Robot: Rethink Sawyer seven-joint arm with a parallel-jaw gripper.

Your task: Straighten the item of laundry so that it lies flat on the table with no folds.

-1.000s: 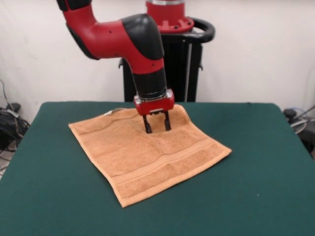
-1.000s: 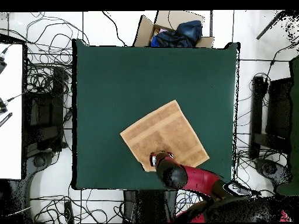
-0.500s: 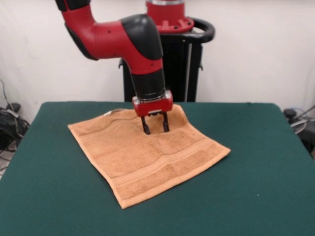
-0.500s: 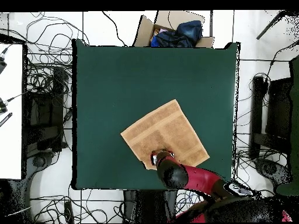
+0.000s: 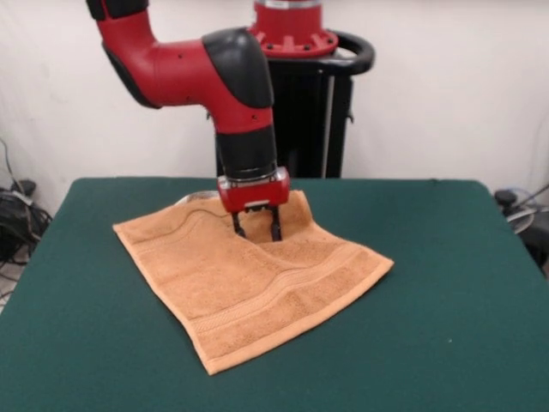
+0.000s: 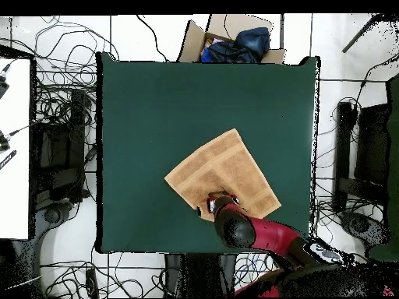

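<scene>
The orange-tan towel (image 5: 257,283) lies spread as a diamond on the dark green table (image 5: 446,300), its banded edge toward the front. Its far corner bunches slightly under the gripper, and a small white tag (image 5: 199,195) shows at the far edge. My gripper (image 5: 256,229) points straight down onto the towel's far part, its two black fingers apart and their tips pressed into the cloth. In the overhead view the towel (image 6: 226,175) sits low on the table (image 6: 171,101). The gripper (image 6: 210,204) is at the towel's lower edge, mostly hidden by the arm.
A cardboard box (image 6: 234,43) holding blue cloth stands beyond the table's top edge in the overhead view. Cables cover the floor on both sides. A white desk (image 6: 14,148) is at the left. The black pedestal (image 5: 317,112) rises behind the table.
In the front view the gripper has slid left, and the towel has shifted left with it. Its far corner now bunches more beneath the fingers.
</scene>
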